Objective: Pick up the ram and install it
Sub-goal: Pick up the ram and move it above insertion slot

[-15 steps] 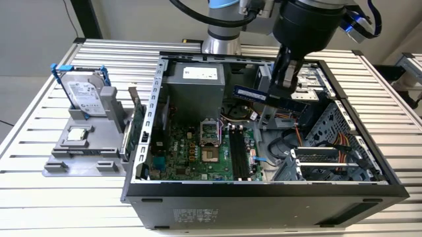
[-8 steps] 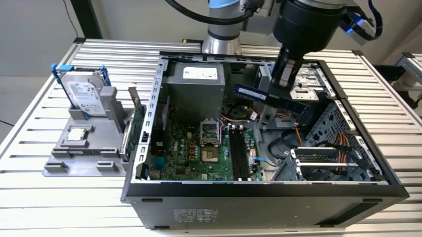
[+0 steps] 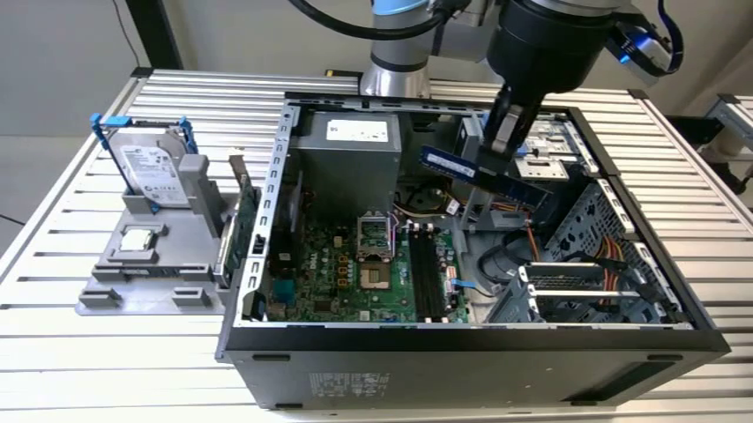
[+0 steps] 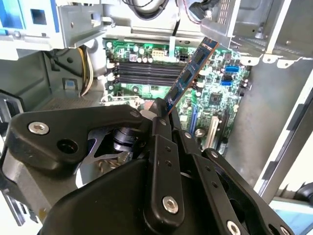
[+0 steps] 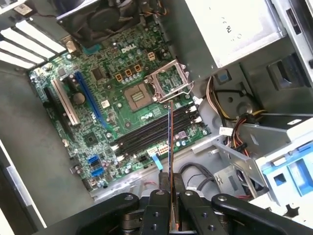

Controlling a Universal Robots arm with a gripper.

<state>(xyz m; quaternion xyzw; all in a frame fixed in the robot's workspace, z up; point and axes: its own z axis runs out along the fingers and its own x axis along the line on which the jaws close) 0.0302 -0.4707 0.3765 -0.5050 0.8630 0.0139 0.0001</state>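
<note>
The pick-up looked done and the carry to the slot was the step in hand. The pincer [image 3: 503, 145] was clamped on the ram [image 3: 480, 173] at about mid-length. The stick hung just below the fingers and well above the motherboard [image 3: 341, 264] inside the open case [image 3: 471, 339]. In the exterior view the ram sat tilted rather than level. In the first wrist view it showed edge-on, reaching out from the pincer toward the black slots [image 5: 151, 129]. These lay beneath and ahead of it, beside the socket [image 5: 138, 95]. The ram's line appeared to cross the slots rather than run along them, and none of the slots seemed to hold a stick. By my judgement, installing called for the ram to be parallel to one slot, level, with its notch lined up. It would then need an even, straight press until the end latches caught. I could not tell whether those latches stood open.
</note>
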